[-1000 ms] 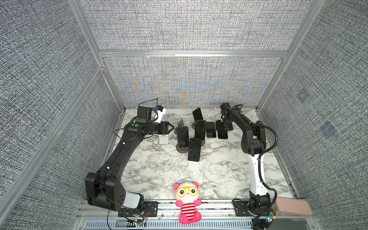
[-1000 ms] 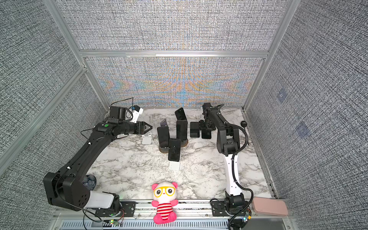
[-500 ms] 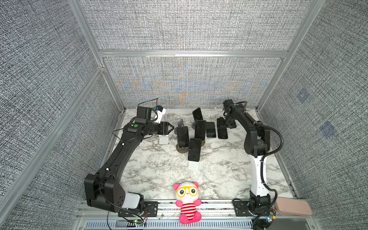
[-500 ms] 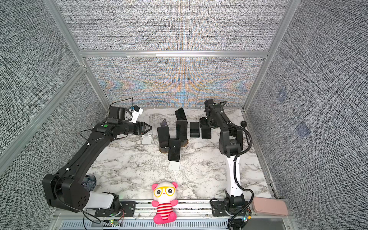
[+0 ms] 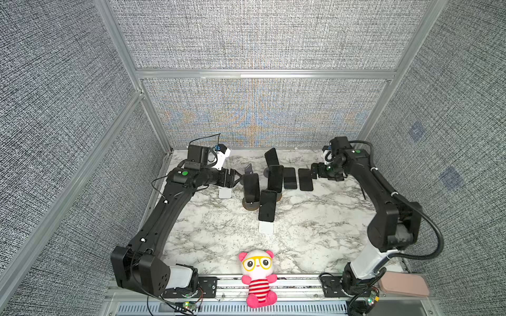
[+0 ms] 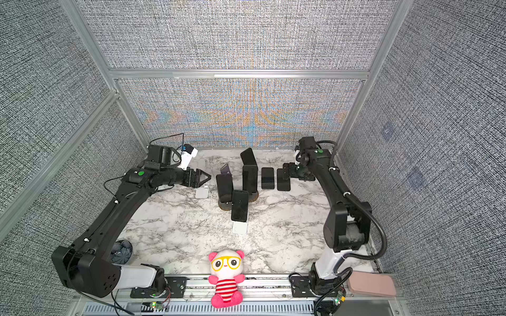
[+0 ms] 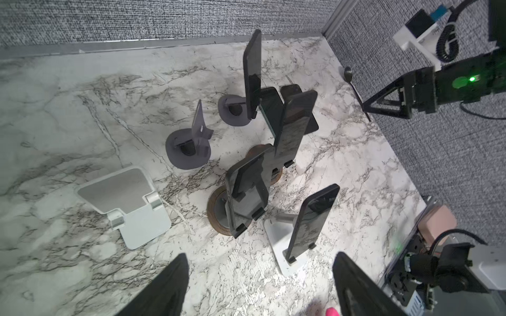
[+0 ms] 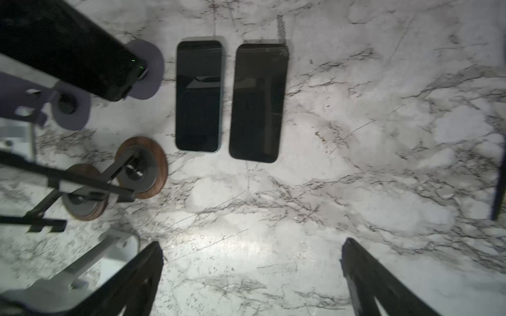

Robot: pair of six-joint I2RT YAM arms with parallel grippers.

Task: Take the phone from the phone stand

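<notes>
Several black phones stand on phone stands mid-table: one on a white stand (image 5: pixel 267 205), one on a brown stand (image 5: pixel 251 187), one behind it (image 5: pixel 275 177) and one on a grey stand (image 5: pixel 272 157). Two more phones (image 5: pixel 290 177) (image 5: pixel 305 179) lie flat side by side, also in the right wrist view (image 8: pixel 198 95) (image 8: pixel 257 101). My left gripper (image 5: pixel 238 177) (image 7: pixel 260 273) is open and empty, just left of the standing phones. My right gripper (image 5: pixel 313 171) (image 8: pixel 252 260) is open and empty, right beside the flat phones.
An empty white stand (image 5: pixel 225 193) (image 7: pixel 128 202) sits under the left gripper, with an empty grey stand (image 5: pixel 248 169) (image 7: pixel 189 147) behind the phones. A pink plush toy (image 5: pixel 257 276) sits at the front rail. A pink case (image 5: pixel 402 284) lies at the front right corner.
The right gripper has opened wider and drawn back to the right, away from the flat phone it was over. The left gripper's jaws have spread; its arm has barely moved.
</notes>
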